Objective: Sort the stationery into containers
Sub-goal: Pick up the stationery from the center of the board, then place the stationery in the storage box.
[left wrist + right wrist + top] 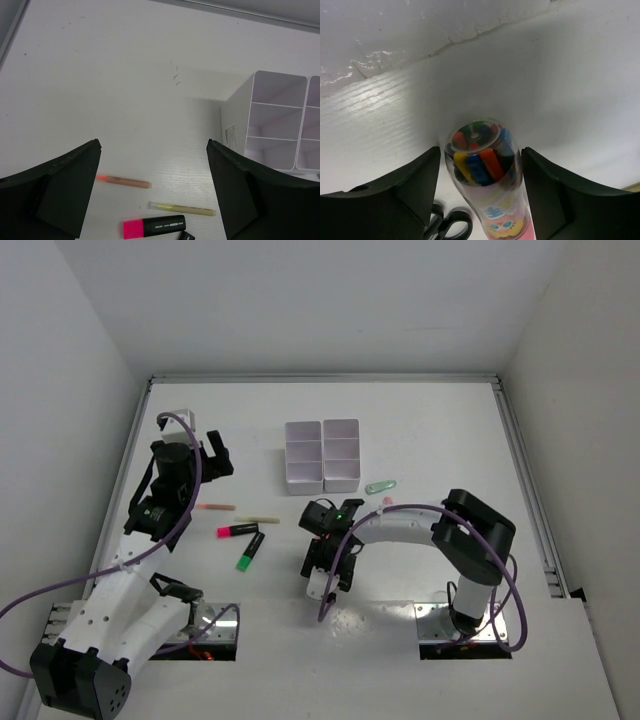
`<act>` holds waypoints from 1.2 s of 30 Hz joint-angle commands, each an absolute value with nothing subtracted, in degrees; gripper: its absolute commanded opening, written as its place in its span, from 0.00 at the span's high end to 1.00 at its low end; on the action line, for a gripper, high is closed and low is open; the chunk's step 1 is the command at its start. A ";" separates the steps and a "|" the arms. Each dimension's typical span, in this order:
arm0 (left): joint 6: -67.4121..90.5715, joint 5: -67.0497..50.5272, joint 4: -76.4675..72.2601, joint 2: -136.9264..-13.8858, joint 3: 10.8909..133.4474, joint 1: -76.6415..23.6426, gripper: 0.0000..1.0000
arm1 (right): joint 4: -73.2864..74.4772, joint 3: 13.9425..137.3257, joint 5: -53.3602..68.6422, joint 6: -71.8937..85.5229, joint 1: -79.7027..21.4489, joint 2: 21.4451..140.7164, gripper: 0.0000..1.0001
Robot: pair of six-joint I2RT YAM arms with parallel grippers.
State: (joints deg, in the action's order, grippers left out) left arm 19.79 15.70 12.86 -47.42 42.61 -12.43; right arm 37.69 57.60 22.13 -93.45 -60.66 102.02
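I am working the right gripper [481, 151], and the thing I am watching is how the pink tube [489, 197] is sitting relative to it. The tube is on the near side of the containers [303, 480], well apart from them, towards the arm bases. It seems to be standing upright on the table.

In the right wrist view its long axis is running straight out along the fingers, clear end pointing up towards the wrist. That puts one jaw on each side of its round body, square across the axis. Both pads are sitting very close to its sides, but I cannot tell whether they are pressing on it.

The scissors [451, 223] are lying just beside the tube's lower end, by one finger, so I am minding they don't snag.

The left gripper [154, 145] is hanging wide open and empty, left of the containers and farther from the tube. I am judging this pick to be the right arm's.
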 commanded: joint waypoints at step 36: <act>19.60 15.56 11.69 -46.49 45.09 -12.66 0.07 | -5.35 76.29 -3.34 -12.04 -45.70 90.26 1.00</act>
State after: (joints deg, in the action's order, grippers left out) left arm 19.79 15.07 12.86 -47.40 42.61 -12.43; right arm 2.13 73.87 -1.10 -23.31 -49.54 91.00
